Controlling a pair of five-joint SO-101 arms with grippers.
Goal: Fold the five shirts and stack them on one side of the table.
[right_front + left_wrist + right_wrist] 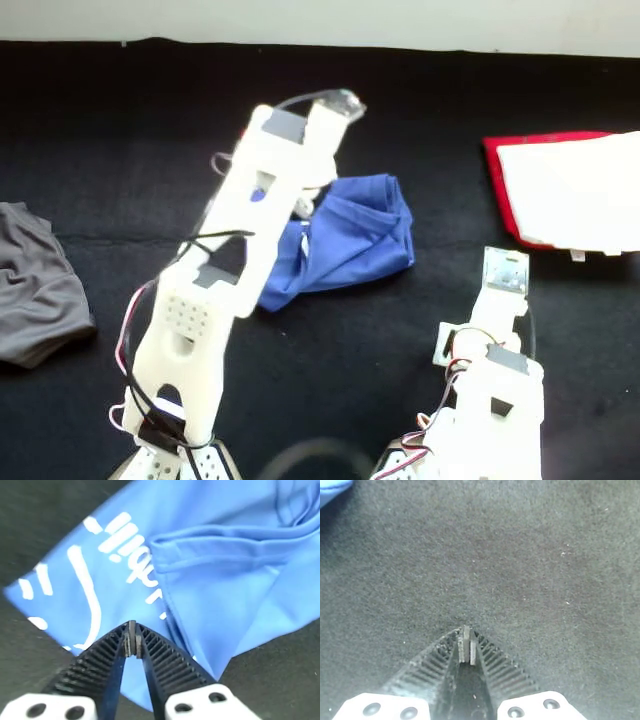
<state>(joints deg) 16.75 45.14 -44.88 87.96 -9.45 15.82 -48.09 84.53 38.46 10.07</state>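
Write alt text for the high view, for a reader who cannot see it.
The left arm stretches over a crumpled blue shirt mid-table on a black cloth; the right arm sits folded low beside it. A grey shirt lies at the left edge, and a white shirt rests on a red shirt at the right edge.

High view: bright, even light from above. White shirt (pixel 575 195) washed out by glare, folds lost. Black desk (pixel 400 330) swallows shadows. Left wrist view: blue shirt (pixel 215 570) evenly lit, soft shadows under folds. Right wrist view: flat light, desk cloth reads grey.
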